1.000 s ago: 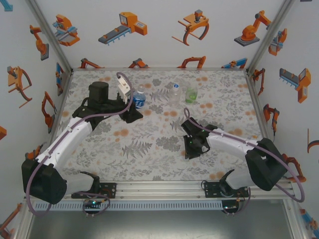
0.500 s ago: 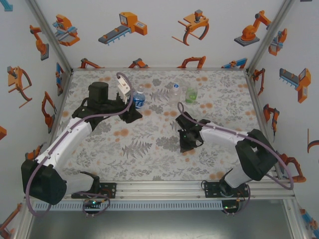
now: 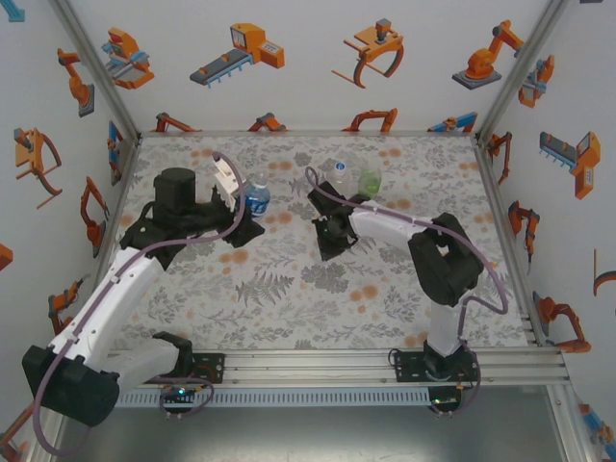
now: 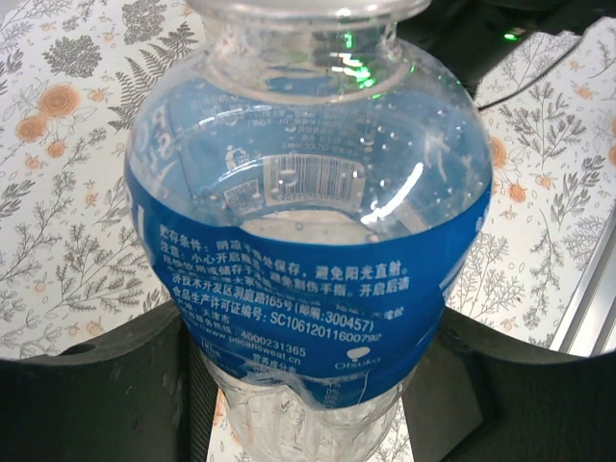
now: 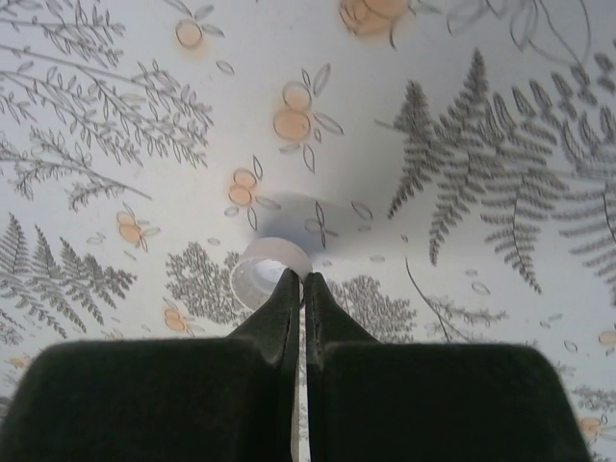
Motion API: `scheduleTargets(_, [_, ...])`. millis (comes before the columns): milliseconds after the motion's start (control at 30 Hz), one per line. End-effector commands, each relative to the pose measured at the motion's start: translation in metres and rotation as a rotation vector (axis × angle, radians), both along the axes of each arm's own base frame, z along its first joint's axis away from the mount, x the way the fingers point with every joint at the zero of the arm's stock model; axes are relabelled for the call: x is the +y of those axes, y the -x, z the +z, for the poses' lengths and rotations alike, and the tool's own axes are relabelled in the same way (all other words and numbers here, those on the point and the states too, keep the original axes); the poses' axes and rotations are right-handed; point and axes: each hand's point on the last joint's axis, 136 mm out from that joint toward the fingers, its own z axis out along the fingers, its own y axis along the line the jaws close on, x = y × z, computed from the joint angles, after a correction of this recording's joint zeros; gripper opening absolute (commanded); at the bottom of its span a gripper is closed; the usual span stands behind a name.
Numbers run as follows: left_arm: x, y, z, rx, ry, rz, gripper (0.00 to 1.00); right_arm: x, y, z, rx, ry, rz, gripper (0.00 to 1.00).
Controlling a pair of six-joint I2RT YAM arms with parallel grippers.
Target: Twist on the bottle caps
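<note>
My left gripper (image 3: 248, 223) is shut on the blue-label bottle (image 3: 256, 197), which it holds up in the air at the back left. In the left wrist view the black fingers (image 4: 106, 395) press both sides of the bottle (image 4: 308, 250) below its label. My right gripper (image 3: 330, 237) sits mid-table, in front of the plain clear bottle (image 3: 337, 173) and the green bottle (image 3: 370, 181). In the right wrist view this gripper (image 5: 300, 281) is shut on the rim of a small white bottle cap (image 5: 258, 271). The cap hangs a little above the floral cloth and throws a shadow on it.
The table is covered by a floral cloth (image 3: 289, 289) and walled on three sides by white panels (image 3: 308, 67). An aluminium rail (image 3: 308, 361) runs along the near edge by the arm bases. A cable loops over the right arm (image 3: 318, 188).
The right arm has moved left and back near the table's middle, towards the bottles, with its jaws closed. The left arm has shifted the blue-label bottle slightly left.
</note>
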Motion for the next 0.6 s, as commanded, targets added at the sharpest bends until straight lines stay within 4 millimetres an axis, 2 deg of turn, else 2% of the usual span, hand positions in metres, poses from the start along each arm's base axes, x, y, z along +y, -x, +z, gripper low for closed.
scheduleTargets(0, [0.007,0.004,-0.016,-0.002,-0.052,0.013,0.00,0.001,-0.001,-0.003,0.030,0.031,0.043,0.02])
scheduleTargets(167, [0.007,0.000,-0.022,0.004,-0.070,0.025,0.00,0.000,-0.001,-0.010,0.044,0.044,0.048,0.04])
scheduleTargets(300, [0.004,-0.003,-0.024,0.010,-0.057,0.027,0.00,-0.002,0.000,-0.008,0.040,0.050,0.046,0.12])
scheduleTargets(567, [0.003,-0.004,-0.024,0.015,-0.053,0.028,0.01,-0.009,-0.001,0.019,0.001,0.069,0.048,0.26])
